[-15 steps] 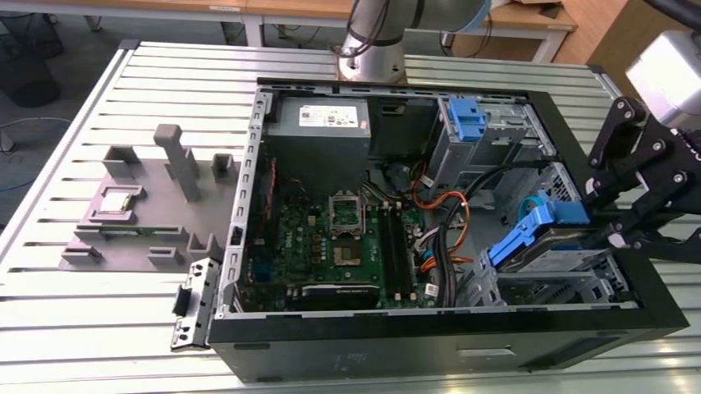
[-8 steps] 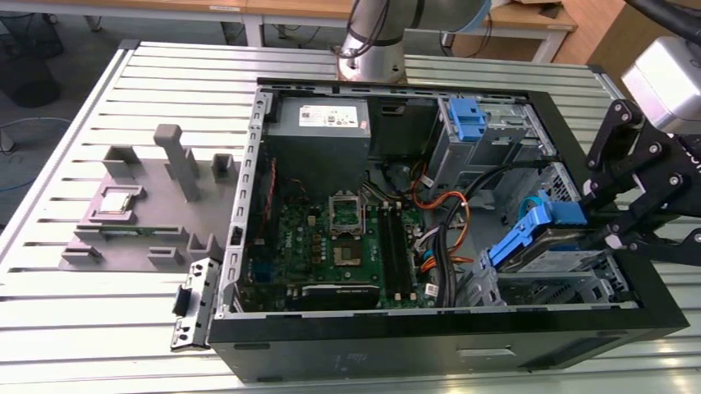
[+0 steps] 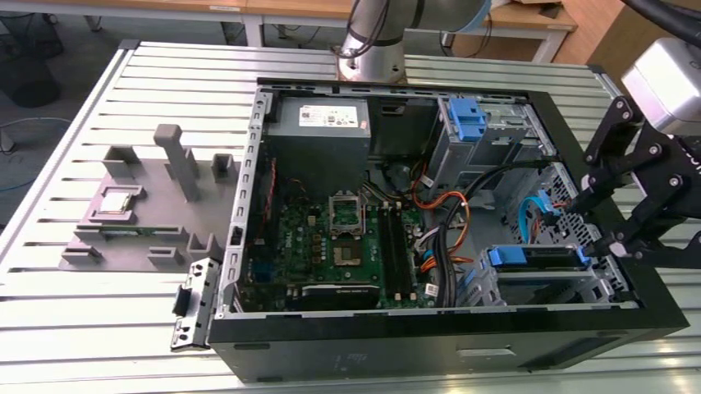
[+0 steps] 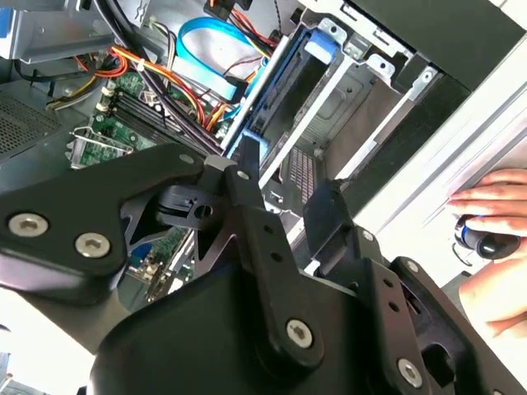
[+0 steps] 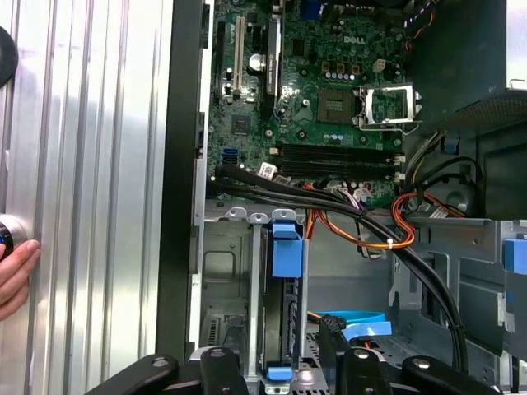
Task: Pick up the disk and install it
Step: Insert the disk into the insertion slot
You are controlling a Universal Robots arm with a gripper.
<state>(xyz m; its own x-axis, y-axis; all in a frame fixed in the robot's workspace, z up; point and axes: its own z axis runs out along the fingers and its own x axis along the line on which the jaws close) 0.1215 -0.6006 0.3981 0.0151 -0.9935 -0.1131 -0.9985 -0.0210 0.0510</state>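
The disk [image 3: 534, 257] stands on edge in the metal drive cage at the case's front corner, on the exterior view's right. Its blue carrier rail and tab [image 5: 286, 249] show in both wrist views, with the tab [image 4: 318, 48] at the far end of the bay. My gripper [image 3: 600, 242] hangs at the disk's near end. Its black fingers [image 5: 222, 364] straddle that end with a gap on each side, so my gripper [image 5: 284, 368] looks open. In the second wrist view my gripper [image 4: 284, 193] sits just over the carrier's end.
The open black case [image 3: 438, 349] lies on a slatted metal table [image 3: 121, 345]. Inside are the motherboard [image 3: 328, 246], a grey power-supply box [image 3: 318, 119], a blue latch piece [image 3: 468, 119] and loose cables [image 5: 370, 234]. A grey fixture [image 3: 143, 205] stands to the left. A person's hand [image 4: 494, 218] rests by the case.
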